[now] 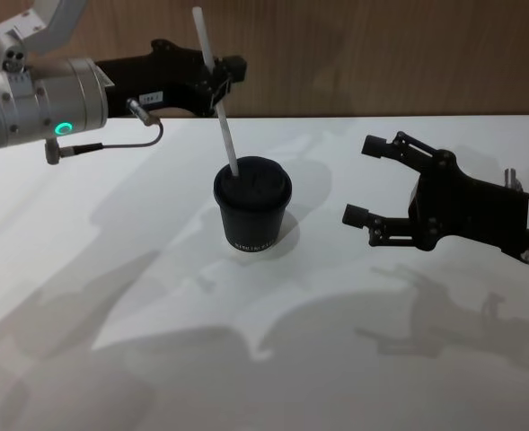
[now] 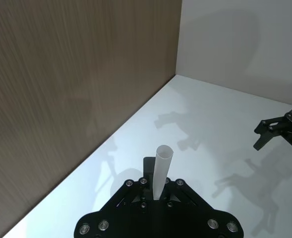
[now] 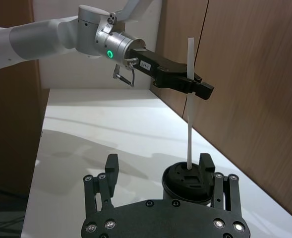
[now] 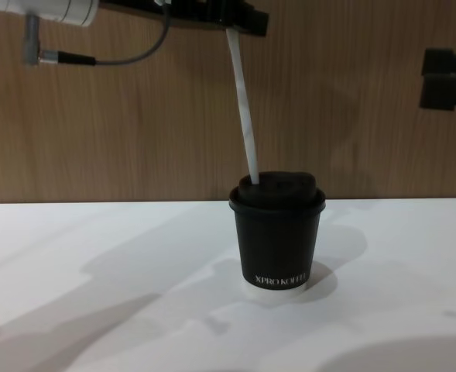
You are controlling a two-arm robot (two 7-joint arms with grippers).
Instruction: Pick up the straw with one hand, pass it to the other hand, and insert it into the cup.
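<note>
L gripper (image 1: 221, 79) up at the back-left, above the table (image 1: 111, 269), silver wrist w/ green ring (image 1: 62, 128) lit and thin black cable (image 1: 120, 142) looping under it; fingers clamped narrow on the straw (image 1: 217, 94) partway along its length, some of the straw sticking out above the grip. Straw tilted, top leaning left, lower end meeting the lid of the cup (image 1: 252, 209) on its left side; can't tell how deep it's in. Cup upright mid-table, XPRO KOFFEE text facing front, pale base rim on the surface. R gripper (image 1: 365, 182) to the right of cup, off the table, fingers spread wide, holding nothing, apart from cup and straw. Wood wall (image 1: 381, 54) behind.
</note>
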